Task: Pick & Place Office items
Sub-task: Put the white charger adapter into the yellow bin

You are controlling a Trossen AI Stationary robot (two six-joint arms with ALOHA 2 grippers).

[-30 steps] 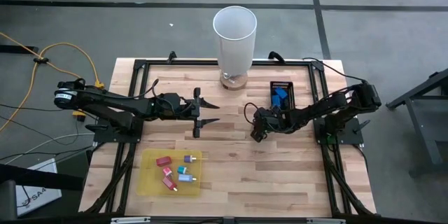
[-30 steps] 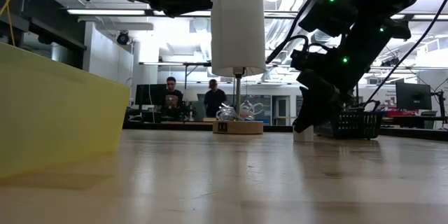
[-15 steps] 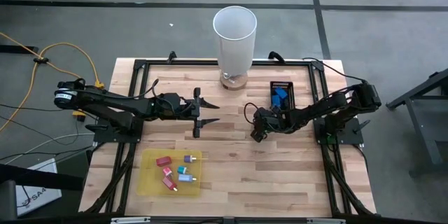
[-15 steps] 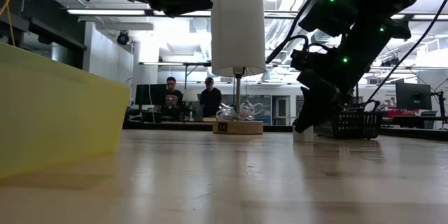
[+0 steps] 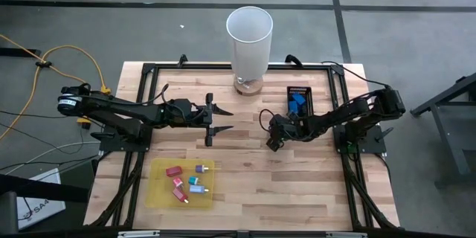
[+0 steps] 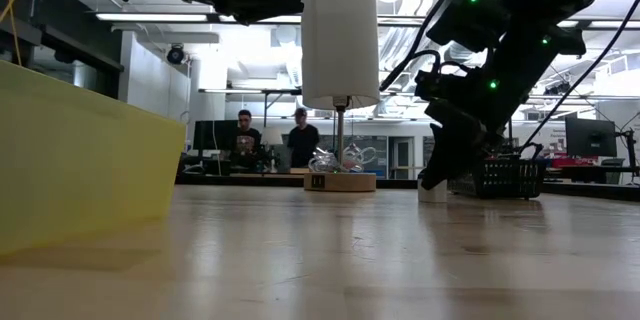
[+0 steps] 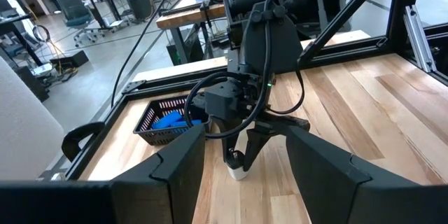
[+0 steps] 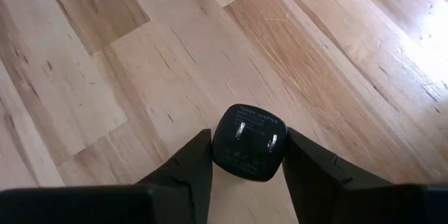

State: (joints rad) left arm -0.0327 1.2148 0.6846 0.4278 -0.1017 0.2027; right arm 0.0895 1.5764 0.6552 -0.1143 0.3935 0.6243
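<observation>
Two dark jointed arms over one tabletop (image 5: 297, 186) of pale wooden planks, framed by black rails.

On the near left part, one yellow bin (image 5: 158, 193), translucent, with rounded corners. In it, about six small pieces (image 5: 178, 182), close together: blocky or cylindrical, in red, pink, teal and light blue, too small to tell any finer.

At the far edge, one tall white cylinder (image 5: 249, 44), smooth and open at the top, upright on a round wooden base. Just right of it, one small black tray (image 5: 306, 91) with ribbed mesh walls, and blue pieces (image 5: 297, 102) inside; number not clear.

Left pincer (image 5: 210, 119) above the middle of the tabletop, level, two fingers spread wide, nothing between them.

Right pincer (image 5: 274, 143) tipped down to the tabletop near the middle, in front of the tray. Between its two fingers, one dark block (image 8: 249, 142): matt black, square with rounded corners, two short metal prongs on its top face, a whitish part at the bottom on the wood. Both fingers pressed against its sides, closed as far as the block allows.

Beyond the tabletop, in the low view, two people (image 6: 245, 130) at a bench far back in the room.
</observation>
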